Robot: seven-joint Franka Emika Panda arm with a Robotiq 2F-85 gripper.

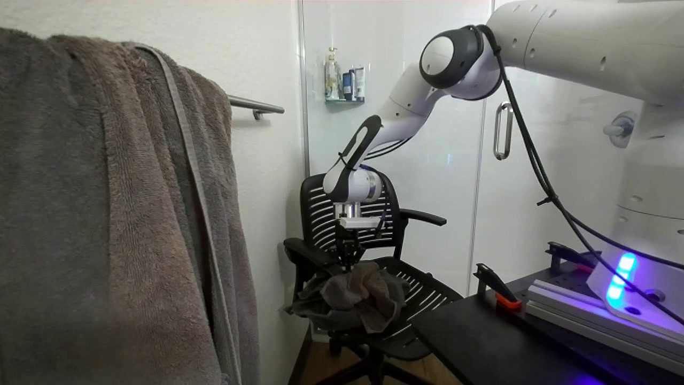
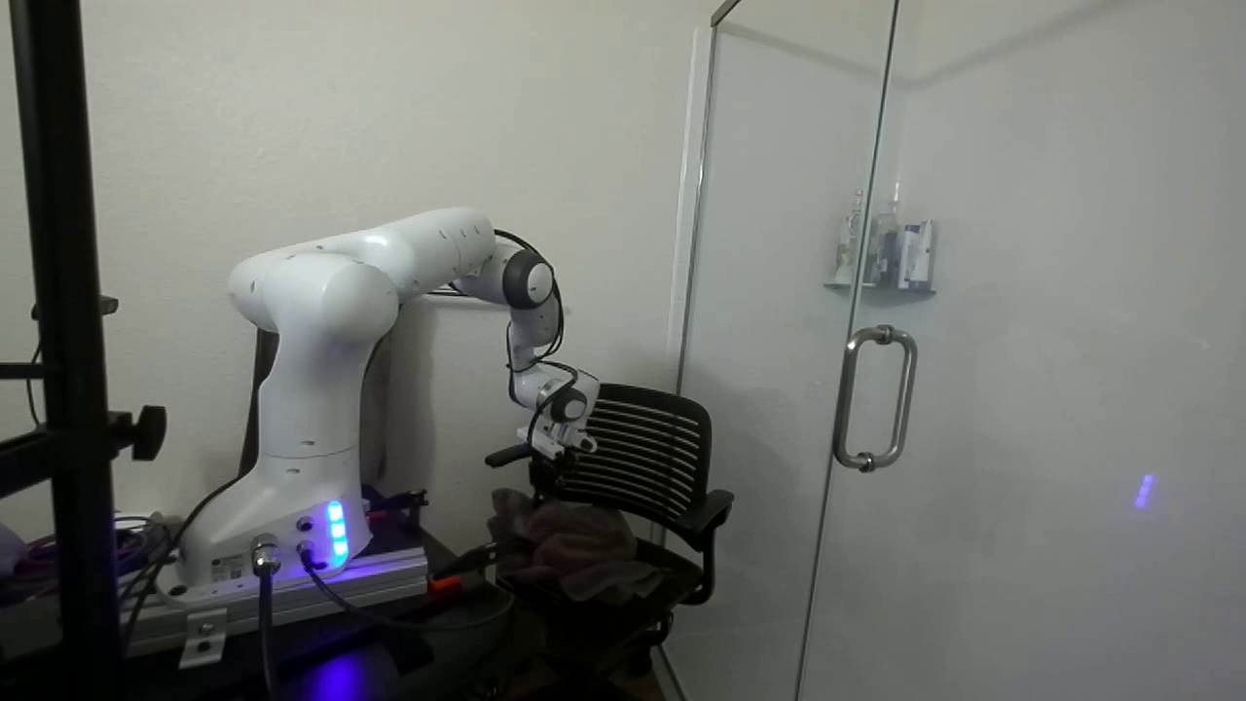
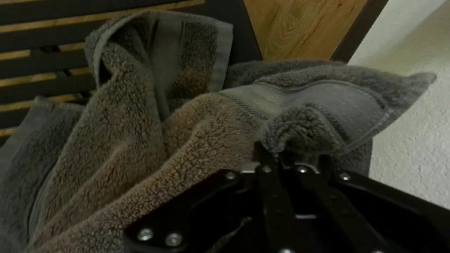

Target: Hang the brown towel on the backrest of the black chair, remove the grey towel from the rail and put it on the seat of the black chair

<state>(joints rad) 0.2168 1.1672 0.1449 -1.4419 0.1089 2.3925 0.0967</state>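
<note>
In an exterior view, a large taupe-grey terry towel (image 1: 144,214) hangs in thick folds over a silver-grey metal rail (image 1: 256,105) and fills the left of the frame; the rail's end pokes out just beside it. At bottom centre, a smaller, rumpled brown-and-grey terry towel (image 1: 342,299) lies heaped on the slatted black seat (image 1: 430,289) of a black office chair (image 1: 390,339), covering mostly the seat's left part.

The black fingers (image 3: 275,196) stand at the lower right of the wrist view, close together, with a grey fold of the smaller towel pinched at their tips. That towel runs from the lower left to the upper right there, browner through the middle, with smooth woven bands near its edges. Seat slats show at the upper left, wood floor (image 3: 295,24) at the top right, and a white wall (image 3: 411,140) along the right edge.

The rounded, slatted black backrest (image 2: 650,453) stands upright just right of centre in an exterior view, its left edge partly behind the white robot arm (image 2: 336,302). In both exterior views, blue lights glow on the arm's base. At the lower right of an exterior view, the black surface (image 1: 470,337) carries the base and a black-and-orange clamp (image 1: 499,289); bottles (image 1: 332,77) stand on a small corner shelf (image 1: 344,101) at upper centre.
</note>
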